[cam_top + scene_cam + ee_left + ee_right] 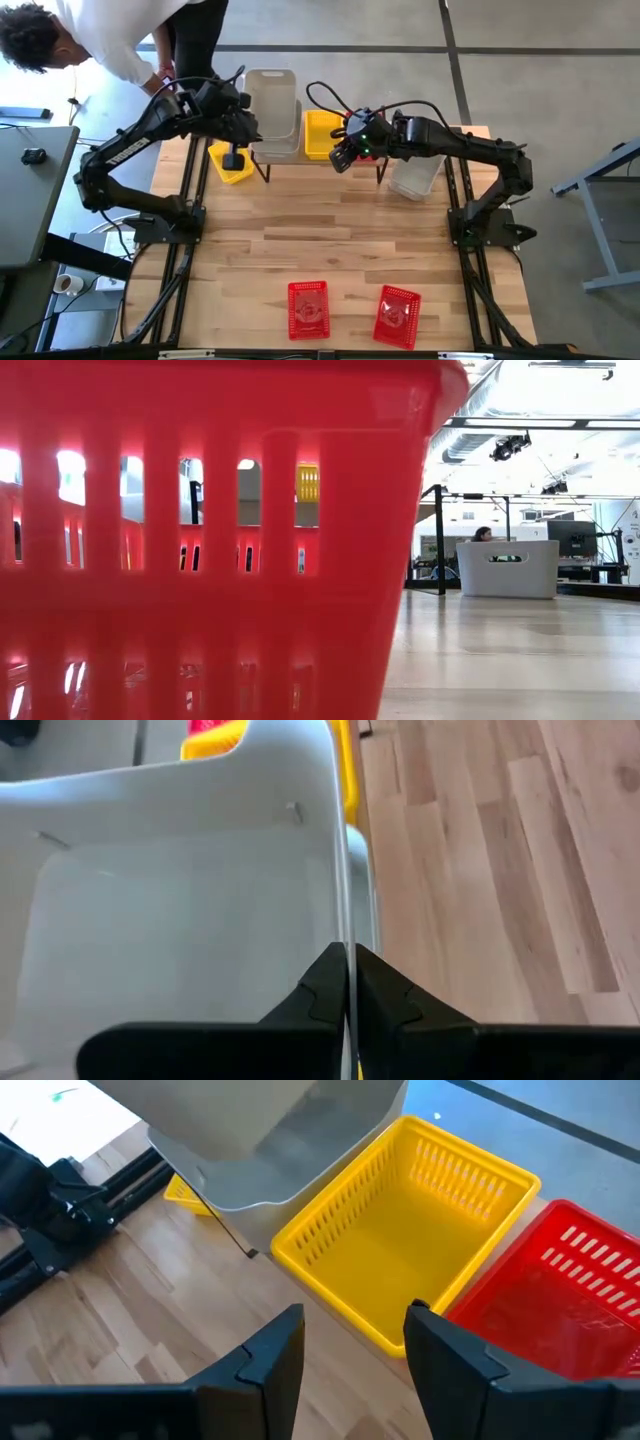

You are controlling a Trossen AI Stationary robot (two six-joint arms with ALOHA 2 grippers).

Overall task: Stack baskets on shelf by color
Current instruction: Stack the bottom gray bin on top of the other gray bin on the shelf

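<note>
My left gripper (243, 108) is shut on a pale grey basket (272, 105), which sits over the left end of the shelf (266, 172) at the table's far side. A yellow basket (400, 1240) stands on the shelf beside it. A red basket (560, 1300) is to the right of the yellow one. My right gripper (355, 1345) hangs open just in front of the yellow basket, with nothing between its fingers. Another yellow basket (230, 165) lies on the table left of the shelf. A second grey basket (415, 175) lies to the shelf's right. My left gripper pinches the grey basket's thin side wall at its rim (346, 935), one finger inside the basket and one outside. The fingers come slanting down from the table's left. The basket is tilted; I cannot tell whether its bottom touches the shelf.
Two red baskets (308, 308) (397, 315) lie near the table's front edge; one fills the low view's left side. A person (110, 40) bends over at the far left corner. Bare wooden tabletop (330, 230) lies between the shelf and the front baskets.
</note>
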